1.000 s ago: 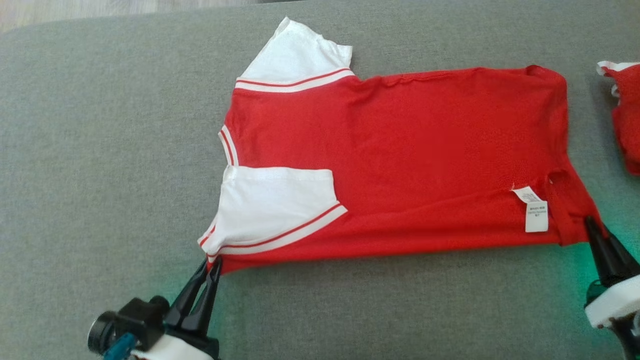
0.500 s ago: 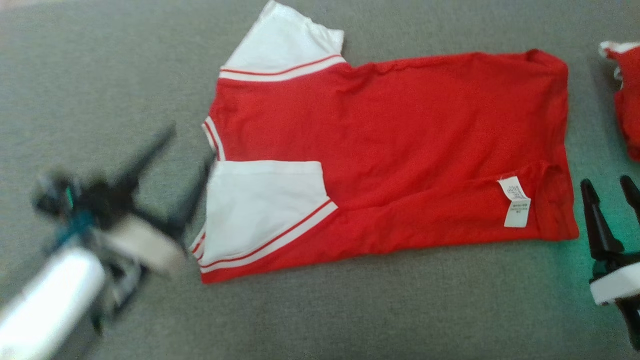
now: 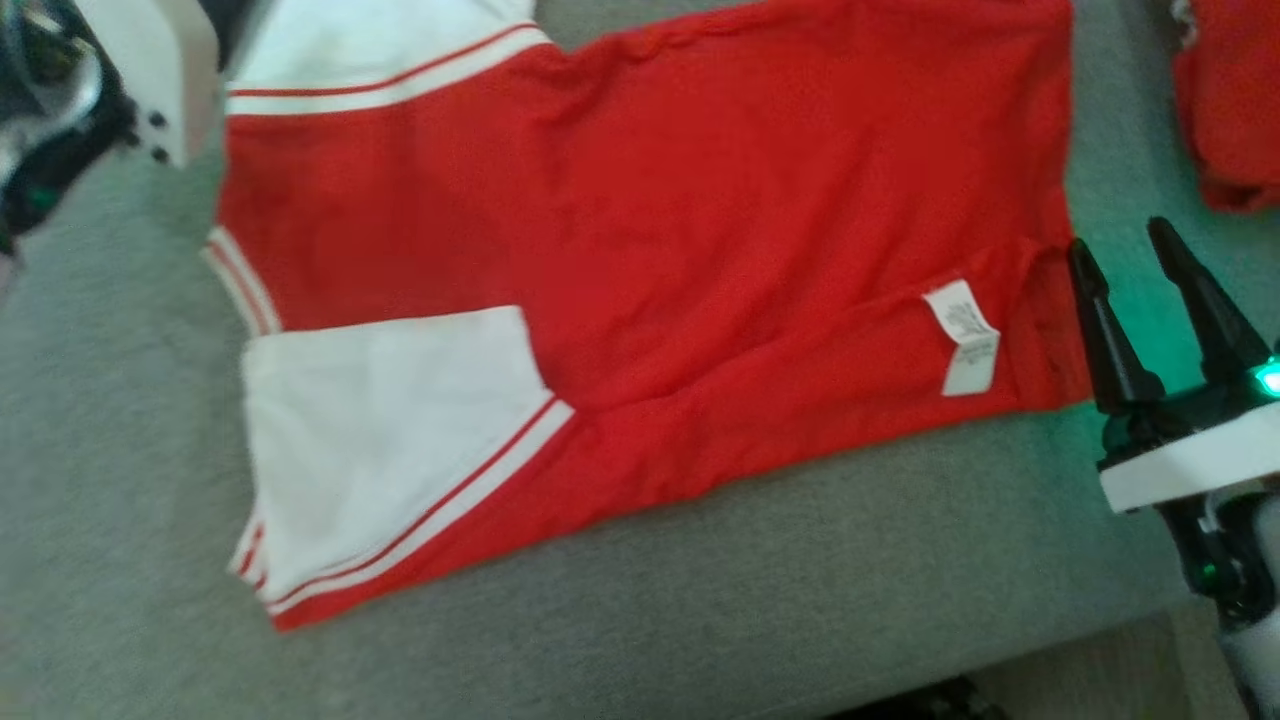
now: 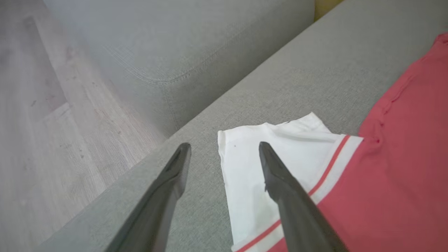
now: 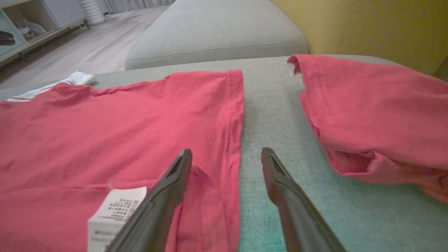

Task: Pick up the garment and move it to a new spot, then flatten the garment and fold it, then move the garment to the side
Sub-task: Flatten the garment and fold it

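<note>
head view shows the red garment (image 3: 700, 250) lying flat on the grey sofa (image 3: 800, 600), collar end toward the robot's left. right hand (image 3: 1120, 236) points up just beside the hem, fingers spread wide, holding nothing. left wrist view: left hand (image 4: 224, 145) wide open and empty, one finger over the white sleeve (image 4: 245, 175).

Both grippers open, nothing held.
In head view the right gripper (image 3: 1120, 245) sits low on the right, its two dark fingers (image 3: 1105, 330) spread apart and pointing up the view, white wrist block (image 3: 1190, 470) behind them, green light (image 3: 1270, 380) lit. Right wrist view: same fingers wide apart, gap between them free. In left wrist view the left gripper (image 4: 224, 147) has its fingers parted wide, tips free. Head view, top left corner: pale left wrist housing (image 3: 150, 60), blurred.
</note>
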Controlling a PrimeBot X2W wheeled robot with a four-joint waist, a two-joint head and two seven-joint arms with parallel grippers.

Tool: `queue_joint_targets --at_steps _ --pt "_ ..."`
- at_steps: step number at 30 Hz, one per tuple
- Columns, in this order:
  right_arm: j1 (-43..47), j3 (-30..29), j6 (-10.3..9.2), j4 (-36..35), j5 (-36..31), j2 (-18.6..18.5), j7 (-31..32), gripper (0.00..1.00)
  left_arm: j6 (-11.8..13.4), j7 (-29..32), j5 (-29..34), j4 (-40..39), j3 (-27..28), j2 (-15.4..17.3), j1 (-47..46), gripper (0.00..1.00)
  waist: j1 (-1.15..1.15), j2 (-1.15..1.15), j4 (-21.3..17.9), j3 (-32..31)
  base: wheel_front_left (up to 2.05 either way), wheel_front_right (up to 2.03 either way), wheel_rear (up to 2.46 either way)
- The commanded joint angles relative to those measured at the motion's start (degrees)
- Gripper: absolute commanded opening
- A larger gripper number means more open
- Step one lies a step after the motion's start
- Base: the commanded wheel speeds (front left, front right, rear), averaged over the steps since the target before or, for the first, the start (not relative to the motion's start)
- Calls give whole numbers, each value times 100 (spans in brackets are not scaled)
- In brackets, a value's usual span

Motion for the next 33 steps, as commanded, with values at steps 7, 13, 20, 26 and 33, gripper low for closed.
queue_joint_targets --at_steps 7,13,20,26,33 --pt "-82 189 -4 15 39 -16 -219 100 -27 455 -396 276 -252 632 -824 100 -2 0 -623 480 0 0 0" --pt "-194 372 -4 211 103 85 -369 100 -28 425 -590 566 -591 861 -1083 100 -2 0 -830 610 0 0 0" --pt "-345 550 -4 441 177 142 -509 100 -28 386 -728 815 -828 960 -1341 100 -2 0 -988 742 0 0 0" --pt "-523 716 -4 572 189 105 -567 100 -28 592 -973 958 -961 999 -1524 33 -2 0 -1078 837 0 0 0" --pt "-1353 946 -4 429 231 -265 -382 100 -28 425 -1101 862 -1126 970 -1714 0 -2 0 -948 876 0 0 0"
